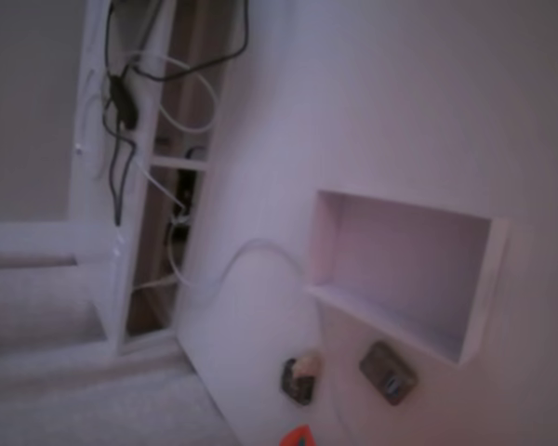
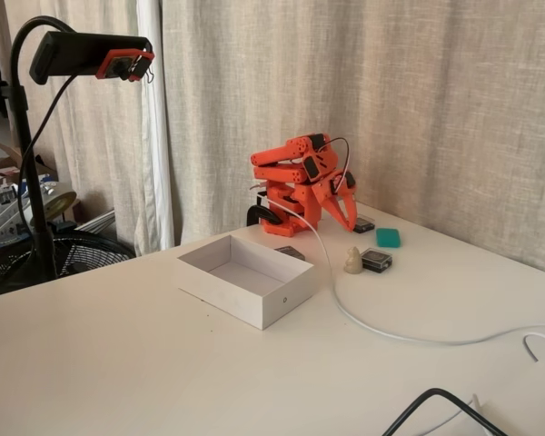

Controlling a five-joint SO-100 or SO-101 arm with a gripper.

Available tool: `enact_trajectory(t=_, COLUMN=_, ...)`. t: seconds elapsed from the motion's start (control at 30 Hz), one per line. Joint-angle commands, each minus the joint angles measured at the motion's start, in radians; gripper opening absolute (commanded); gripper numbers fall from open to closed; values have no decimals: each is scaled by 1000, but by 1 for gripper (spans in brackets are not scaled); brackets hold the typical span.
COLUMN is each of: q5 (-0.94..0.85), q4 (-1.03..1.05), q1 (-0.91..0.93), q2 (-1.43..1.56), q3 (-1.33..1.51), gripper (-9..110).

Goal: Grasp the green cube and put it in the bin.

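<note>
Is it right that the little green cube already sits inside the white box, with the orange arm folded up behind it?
Not quite: the green cube lies on the table beside the gripper, outside the white box, which is empty. The fixed view facing the curtain shows this.

No readable text or labels.

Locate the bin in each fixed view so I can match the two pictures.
Tilted, blurry fixed view: the bin sits right of centre, seen from above and skewed.
Side-on fixed view: the bin sits centre-left on the table, in front of the orange arm.
Shared landmark: the small tan-topped lump lies near the bin in both fixed views.
</note>
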Motion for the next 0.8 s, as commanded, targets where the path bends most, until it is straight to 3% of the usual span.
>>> enact_trajectory(t=0.0, q5=-11, q4=-12, q1=-3, q2=6, q3=-3, gripper=-8)
enact_trajectory(t=0.27, q5=-21, q4=-12, q1=-6, q2=6, q3=-3, gripper=-8)
enact_trajectory(t=0.37, q5=-72, q4=-11, q1=-95, q2=8, q3=-2, gripper=-8)
enact_trajectory(t=0.47, q5=-201, q4=-89, q1=-161, q2=-140, q3=-49, gripper=3)
enact_trajectory(t=0.53, q5=-247, q4=-172, q1=-199, q2=-350, q3=-202, gripper=3)
enact_trajectory(t=0.63, q5=-272, q4=-123, q1=-247, q2=-643, q3=-574, gripper=3)
enact_trajectory(t=0.77, q5=-272, q4=28, q1=-348, q2=-953, q3=-997, gripper=23)
